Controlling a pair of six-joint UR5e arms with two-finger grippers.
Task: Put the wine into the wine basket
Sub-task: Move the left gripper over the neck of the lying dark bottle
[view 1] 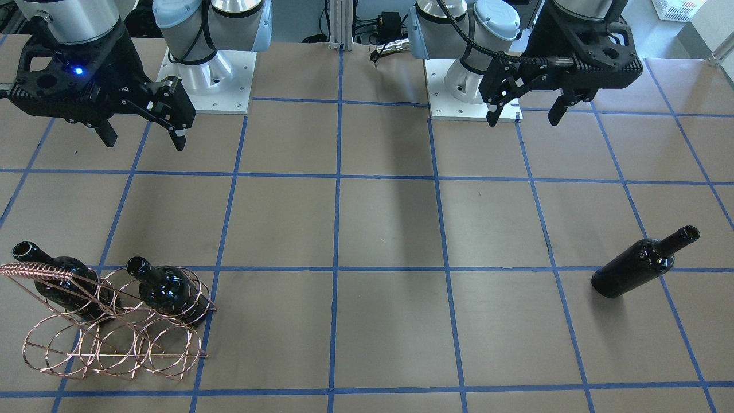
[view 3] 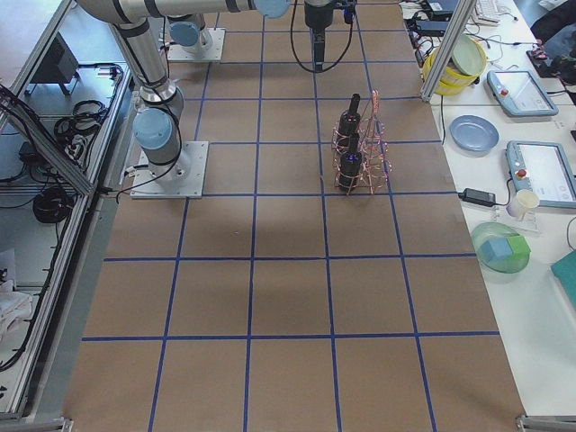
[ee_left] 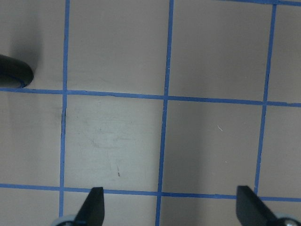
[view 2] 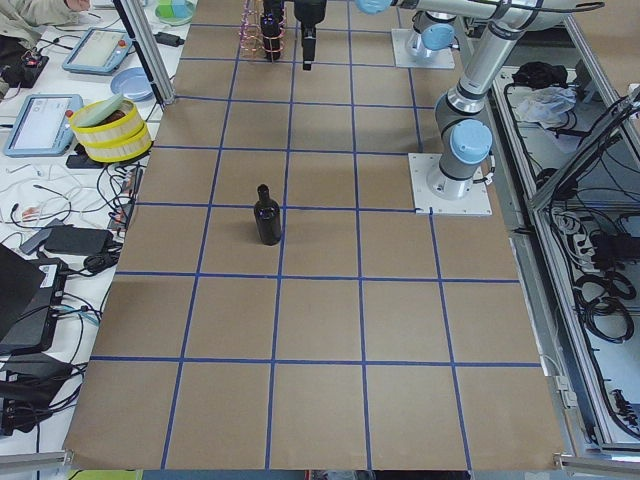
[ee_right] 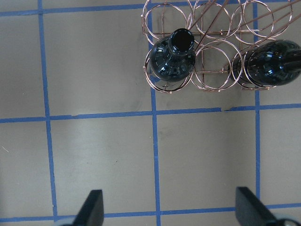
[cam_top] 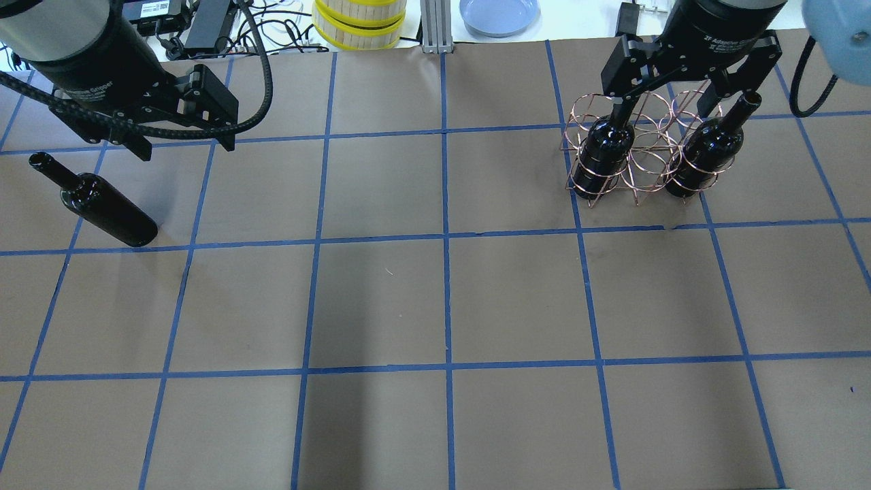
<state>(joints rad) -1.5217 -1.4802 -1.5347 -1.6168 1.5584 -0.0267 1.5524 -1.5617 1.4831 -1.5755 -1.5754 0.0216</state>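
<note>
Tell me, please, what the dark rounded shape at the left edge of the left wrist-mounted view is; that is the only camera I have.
Observer: It is the wide end of the wine, a dark bottle standing upright alone on the table.
Operator: Thank you. Where is the wine basket?
Observer: The wine basket stands at the opposite end of the table and shows in the right wrist-mounted view.
Operator: Does it have room?
Observer: Yes. It holds a second bottle and a third bottle, and the ring between them is empty.
</note>
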